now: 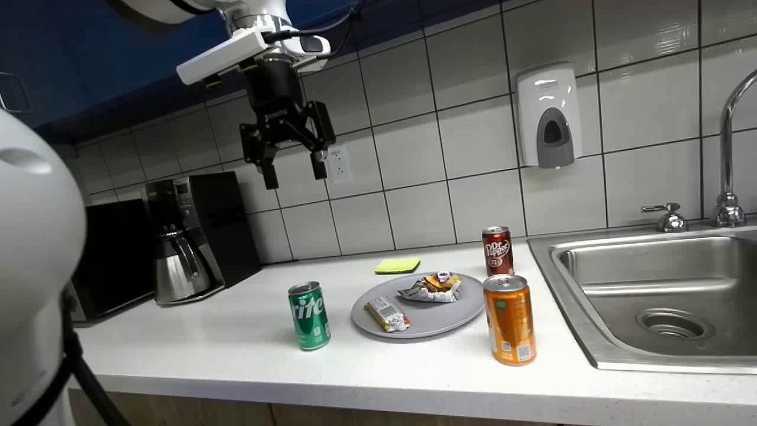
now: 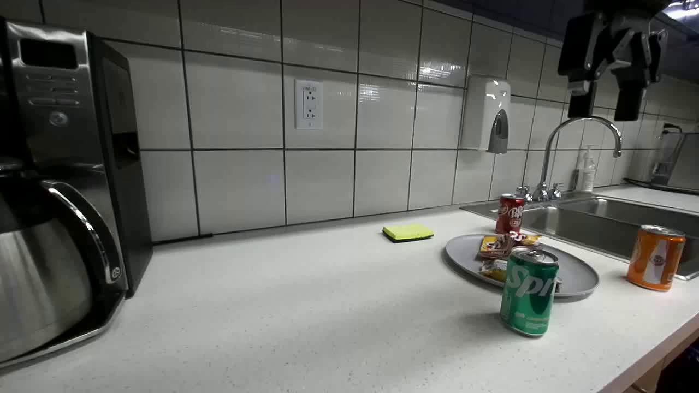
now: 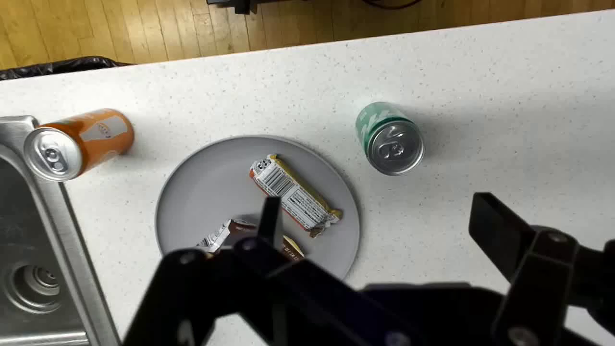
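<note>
1. The black, angular gripper [image 1: 295, 174] is held above the white, speckled countertop [image 2: 306, 305]; its jaws are spread wide.
2. A round, matte grey plate [image 3: 206, 192] is set on the countertop.
3. An oblong, film-wrapped bar [image 3: 295, 194] is laid on the plate, near a crumpled, silvery packet [image 1: 432, 288].
4. A cylindrical green can [image 1: 310, 319] is stood upright just beside the plate.
5. An orange can [image 1: 511, 322] is placed upright near the steel sink [image 1: 576, 307].

Cans [image 1: 310, 319], plate [image 3: 216, 185], sponge [image 2: 407, 232] on counter [image 2: 306, 305]
</note>
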`<state>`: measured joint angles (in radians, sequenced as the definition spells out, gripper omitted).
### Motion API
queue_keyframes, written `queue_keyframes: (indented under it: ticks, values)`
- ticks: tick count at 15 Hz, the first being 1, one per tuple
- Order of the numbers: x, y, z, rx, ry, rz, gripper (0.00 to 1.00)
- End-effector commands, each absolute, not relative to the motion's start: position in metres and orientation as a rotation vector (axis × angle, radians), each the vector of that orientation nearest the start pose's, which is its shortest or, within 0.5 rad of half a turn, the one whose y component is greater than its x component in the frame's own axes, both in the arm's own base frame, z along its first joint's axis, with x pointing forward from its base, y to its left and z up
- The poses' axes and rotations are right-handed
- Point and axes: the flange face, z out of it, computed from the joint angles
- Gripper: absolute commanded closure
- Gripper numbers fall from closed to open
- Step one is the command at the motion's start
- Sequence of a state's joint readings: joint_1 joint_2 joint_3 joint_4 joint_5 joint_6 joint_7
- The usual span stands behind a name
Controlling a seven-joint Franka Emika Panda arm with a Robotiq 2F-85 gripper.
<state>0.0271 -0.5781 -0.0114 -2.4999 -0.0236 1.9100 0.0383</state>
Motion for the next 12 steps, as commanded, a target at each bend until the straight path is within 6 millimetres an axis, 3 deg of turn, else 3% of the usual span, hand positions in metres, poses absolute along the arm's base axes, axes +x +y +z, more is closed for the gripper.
queue_keyframes:
  ticks: [1,12]
  values:
    - [0.3723,0.0041,0.4804,-3.158,0.02,0.02,0.0]
    - [0.3734,0.0092,0.4765,-3.171,0.06,-0.015,0.0]
